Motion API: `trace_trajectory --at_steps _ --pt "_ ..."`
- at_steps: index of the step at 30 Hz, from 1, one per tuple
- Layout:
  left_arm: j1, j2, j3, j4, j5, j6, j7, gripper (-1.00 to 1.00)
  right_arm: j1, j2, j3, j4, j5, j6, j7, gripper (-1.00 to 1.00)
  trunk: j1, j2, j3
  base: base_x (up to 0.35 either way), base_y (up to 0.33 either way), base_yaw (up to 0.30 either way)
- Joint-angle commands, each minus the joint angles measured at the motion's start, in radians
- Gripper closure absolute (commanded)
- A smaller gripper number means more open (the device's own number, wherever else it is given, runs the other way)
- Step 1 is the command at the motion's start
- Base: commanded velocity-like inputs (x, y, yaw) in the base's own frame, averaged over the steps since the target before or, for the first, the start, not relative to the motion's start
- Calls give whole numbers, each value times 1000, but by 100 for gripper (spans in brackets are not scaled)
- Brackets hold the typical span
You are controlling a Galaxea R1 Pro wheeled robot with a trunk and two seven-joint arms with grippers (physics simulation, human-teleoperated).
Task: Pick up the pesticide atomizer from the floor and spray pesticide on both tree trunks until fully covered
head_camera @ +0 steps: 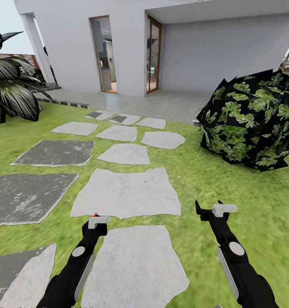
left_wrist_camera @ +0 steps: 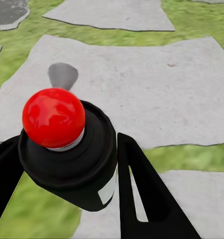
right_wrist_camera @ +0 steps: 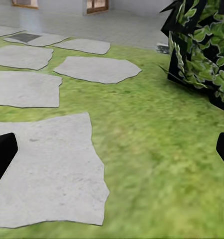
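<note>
My left gripper (head_camera: 97, 222) is shut on the pesticide atomizer (left_wrist_camera: 67, 149), a small dark bottle with a shiny red ball top. In the left wrist view the black fingers (left_wrist_camera: 142, 189) clamp its sides, held above a grey paving stone (left_wrist_camera: 142, 84) of the floor. In the head view only its red spot (head_camera: 95, 215) peeks over the gripper. Further right, my right gripper (head_camera: 210, 210) hovers open over the grass (right_wrist_camera: 157, 164); its fingertips (right_wrist_camera: 1, 154) stand far apart with nothing between them. The trees and their trunks are out of view.
Grey stepping stones (head_camera: 127, 192) run ahead over the lawn toward the white house (head_camera: 195, 47) and its tiled patio. A dark blocky-leaved bush (head_camera: 251, 124) stands on the right. A broad-leaved plant (head_camera: 9, 85) and a piece of wooden fence are at far left.
</note>
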Motion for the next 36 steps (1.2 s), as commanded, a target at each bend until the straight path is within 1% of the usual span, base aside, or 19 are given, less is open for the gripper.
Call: trace_trajectory --at_steps 1,36 --pt "0 0 0 0 0 0 0 100 0 0 0 1 0 0 0 -100 0 0 1 0 0 193" --pt "0 0 0 0 0 -2 0 100 0 0 0 1 0 -1 0 -100 0 0 44 0 0 193"
